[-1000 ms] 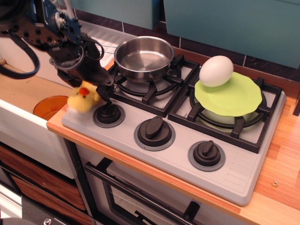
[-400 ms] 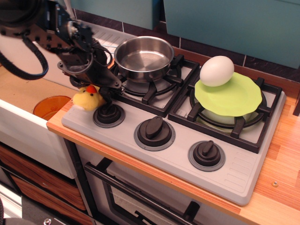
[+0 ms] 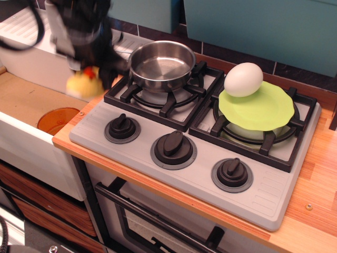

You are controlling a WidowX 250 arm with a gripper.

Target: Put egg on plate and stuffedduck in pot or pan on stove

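one stuffedduck (image 3: 83, 83) is gripped in the blurred hand (image 3: 90, 74); the steel pan (image 3: 161, 64) is found just right of it.

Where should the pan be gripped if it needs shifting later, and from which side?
Probably the back left, where the thin wire handle sticks out from the pan. The round steel wall looks too wide and slick, though the blurred tool partly hides that handle.

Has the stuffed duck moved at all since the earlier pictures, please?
Yes. The stuffedduck, held in the tool, has risen up and away from the left knob.
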